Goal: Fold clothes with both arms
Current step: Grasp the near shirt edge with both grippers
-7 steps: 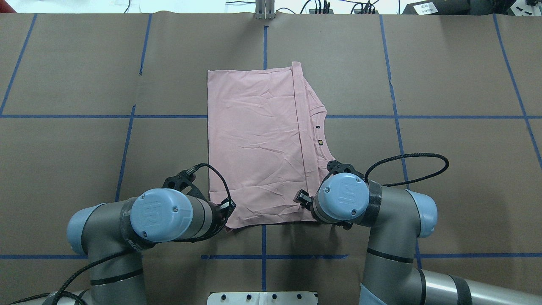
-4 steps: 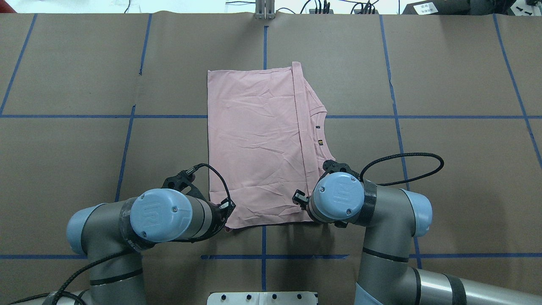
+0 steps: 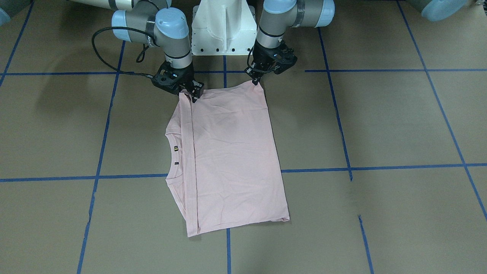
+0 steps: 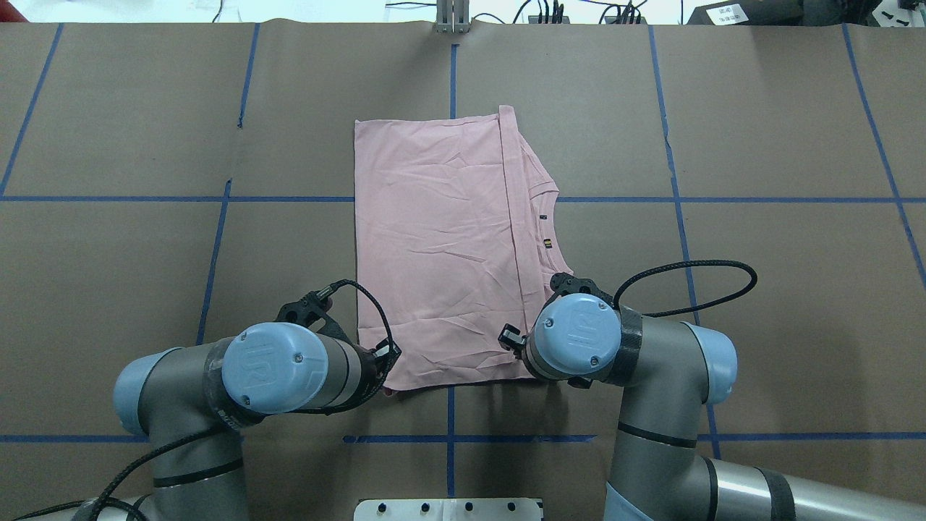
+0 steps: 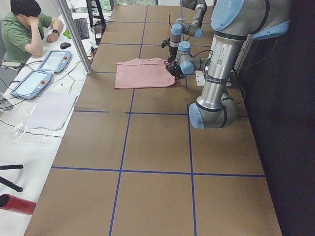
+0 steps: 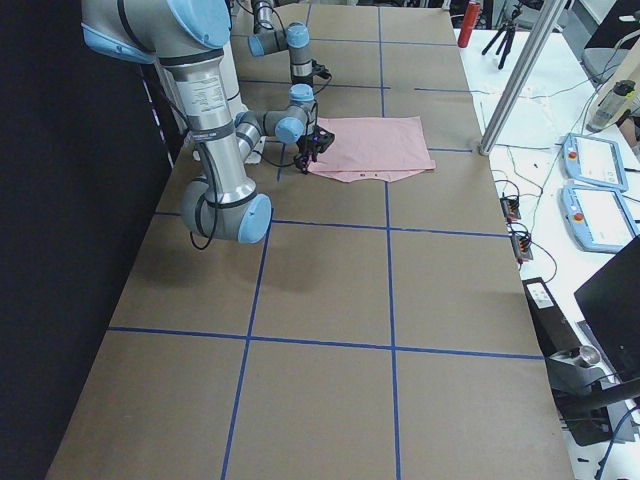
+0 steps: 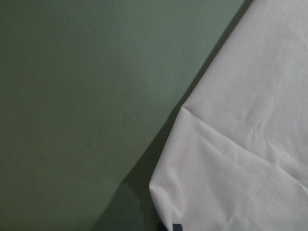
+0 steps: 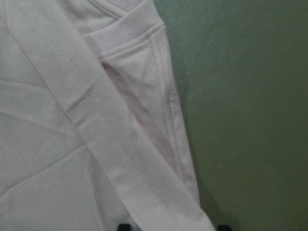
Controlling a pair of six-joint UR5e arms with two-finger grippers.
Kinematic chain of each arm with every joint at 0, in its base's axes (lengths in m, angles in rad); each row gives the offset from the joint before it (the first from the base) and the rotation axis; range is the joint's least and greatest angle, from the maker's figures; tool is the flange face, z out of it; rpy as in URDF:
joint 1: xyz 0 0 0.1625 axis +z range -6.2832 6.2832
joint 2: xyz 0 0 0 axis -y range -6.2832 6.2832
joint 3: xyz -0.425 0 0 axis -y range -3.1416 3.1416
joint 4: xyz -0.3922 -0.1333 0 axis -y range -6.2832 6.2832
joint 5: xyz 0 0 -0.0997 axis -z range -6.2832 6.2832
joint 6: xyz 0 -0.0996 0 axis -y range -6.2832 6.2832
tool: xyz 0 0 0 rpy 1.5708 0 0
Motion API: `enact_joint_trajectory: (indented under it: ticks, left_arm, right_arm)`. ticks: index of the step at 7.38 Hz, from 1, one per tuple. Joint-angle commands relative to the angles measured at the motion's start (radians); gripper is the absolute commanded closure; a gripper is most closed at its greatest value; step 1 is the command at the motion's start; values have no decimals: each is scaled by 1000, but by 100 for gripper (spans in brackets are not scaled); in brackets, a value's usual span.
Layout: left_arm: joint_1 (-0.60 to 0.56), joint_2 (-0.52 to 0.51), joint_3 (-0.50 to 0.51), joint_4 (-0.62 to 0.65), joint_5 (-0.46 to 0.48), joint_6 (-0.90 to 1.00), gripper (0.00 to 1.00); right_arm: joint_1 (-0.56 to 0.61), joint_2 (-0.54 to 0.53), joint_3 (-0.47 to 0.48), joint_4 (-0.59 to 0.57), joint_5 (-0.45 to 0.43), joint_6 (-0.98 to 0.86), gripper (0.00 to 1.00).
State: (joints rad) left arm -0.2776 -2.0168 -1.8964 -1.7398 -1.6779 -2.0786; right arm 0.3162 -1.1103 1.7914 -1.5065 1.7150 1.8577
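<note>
The T-shirt (image 4: 434,239) lies toward 12 o'clock. The right fingers (image 3: 196,91) straddle its 5 o'clock corner, apart. The left fingers (image 3: 255,78), at 7 o'clock, are closed on the cloth.

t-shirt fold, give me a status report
Left end effector shut on T-shirt near corner. Right end effector open, astride the collar-side near corner. T-shirt partly folded, plain side up. Nothing on it.

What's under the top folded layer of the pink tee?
On the T-shirt, a lower layer pokes out on the robot's right: neckline with two small tags. Beneath everything, brown table cover and blue tape lines. Anything else under the top layer is hidden.
</note>
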Motion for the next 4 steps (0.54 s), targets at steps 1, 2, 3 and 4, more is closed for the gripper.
enact_joint_trajectory:
  ticks: [1, 2, 3, 4]
  left_arm:
    - [1, 0, 0, -1, 1, 0, 100]
    - [2, 0, 0, -1, 0, 0, 100]
    - [3, -2, 3, -1, 0, 0, 100]
    - [3, -2, 5, -1, 0, 0, 100]
  right_arm:
    - [0, 3, 0, 0, 0, 0, 100]
    - [0, 3, 0, 0, 0, 0, 100]
    - [1, 3, 2, 0, -1, 0, 100]
    - [1, 3, 9, 0, -6, 2, 100]
